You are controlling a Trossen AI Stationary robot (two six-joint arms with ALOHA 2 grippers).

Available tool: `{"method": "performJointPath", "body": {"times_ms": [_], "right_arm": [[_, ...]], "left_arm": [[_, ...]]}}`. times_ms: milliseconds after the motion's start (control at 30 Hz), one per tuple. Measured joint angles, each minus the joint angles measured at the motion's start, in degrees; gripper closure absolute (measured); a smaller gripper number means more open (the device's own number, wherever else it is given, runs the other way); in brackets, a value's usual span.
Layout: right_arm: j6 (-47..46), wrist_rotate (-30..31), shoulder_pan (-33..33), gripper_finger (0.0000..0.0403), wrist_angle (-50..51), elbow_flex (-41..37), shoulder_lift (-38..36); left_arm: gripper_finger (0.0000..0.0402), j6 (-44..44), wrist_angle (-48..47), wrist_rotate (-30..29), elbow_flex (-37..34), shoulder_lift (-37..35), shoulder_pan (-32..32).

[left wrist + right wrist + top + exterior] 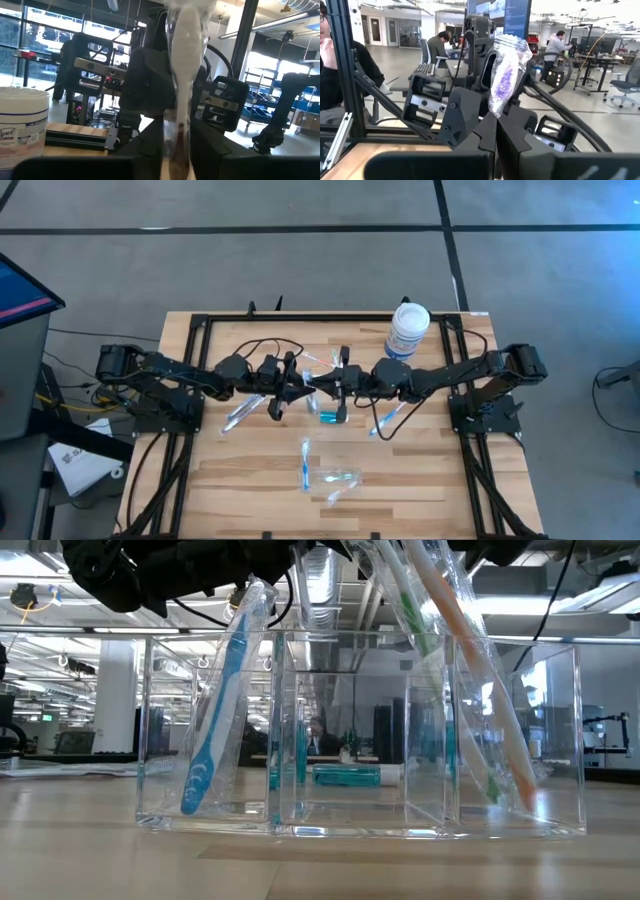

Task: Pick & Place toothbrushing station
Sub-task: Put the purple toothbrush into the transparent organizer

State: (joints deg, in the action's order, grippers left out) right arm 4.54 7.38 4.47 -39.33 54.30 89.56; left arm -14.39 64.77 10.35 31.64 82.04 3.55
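Note:
My left gripper (pixel 300 386) and my right gripper (pixel 345 382) meet over the table's middle, both shut on one pink-white toothbrush in a clear wrapper (pixel 322 376). It shows in the left wrist view (pixel 187 55) and in the right wrist view (pixel 506 70). The short teal tube (pixel 330 418) lies on the table just near of them. The clear tray (pixel 342 477) stands near the front edge. In the low view the tray (pixel 360 820) has a blue toothbrush (pixel 215 710) and a green one (pixel 430 640) leaning against its walls. My left gripper pinches the wrapped toothbrush's handle (pixel 176 131) between its two fingers. The brush runs on along the fingers toward the other arm and is clear of the table. My right gripper pinches the wrapper's other end (pixel 496 111) between its two fingers, coming level from the table's right. The wrapper sticks out past the fingertips toward the left arm.
A big white tub with a blue label (pixel 408 330) stands at the far right, also in the left wrist view (pixel 22 127). Wrapped toothbrushes lie on the table left (pixel 240 412) and right (pixel 388 418) of the middle. People sit in the room beyond.

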Motion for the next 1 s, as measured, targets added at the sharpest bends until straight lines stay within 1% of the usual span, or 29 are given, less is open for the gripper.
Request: {"method": "performJointPath", "body": {"times_ms": [133, 400, 533, 600, 700, 833, 1000], "right_arm": [[0.0, 0.0, 0.0, 0.0403, 1.0, 0.0, -0.1], [0.0, 0.0, 0.0, 0.0403, 1.2, 0.0, -0.1], [1.8, 0.0, 0.0, 0.0396, 2.1, 0.0, -0.8], [1.9, 0.1, 0.0, 0.0384, 2.3, 0.0, -1.1], [1.9, 0.1, 0.0, 0.0355, 4.8, 0.0, -3.0], [1.5, 0.0, 0.0, 0.0316, 11.1, -0.1, -5.7], [-0.4, 0.0, 0.0, 0.0288, 18.4, 0.0, -9.6]], "left_arm": [[0.0382, 0.0, -0.3, 0.1, 0.0, 0.0, 0.0], [0.0384, 0.0, -0.6, 0.4, 0.0, 0.0, 0.0], [0.0384, 0.0, -0.8, 0.4, 0.0, 0.0, 0.0], [0.0384, 0.0, -0.8, 0.4, 0.0, 0.0, 0.0], [0.0384, 0.0, -0.9, 0.4, 0.0, 0.0, 0.0], [0.0385, -0.6, -1.0, 0.5, 0.0, 0.0, 0.0], [0.0385, -2.8, -2.0, 4.0, 0.0, -1.0, 0.0]]}}
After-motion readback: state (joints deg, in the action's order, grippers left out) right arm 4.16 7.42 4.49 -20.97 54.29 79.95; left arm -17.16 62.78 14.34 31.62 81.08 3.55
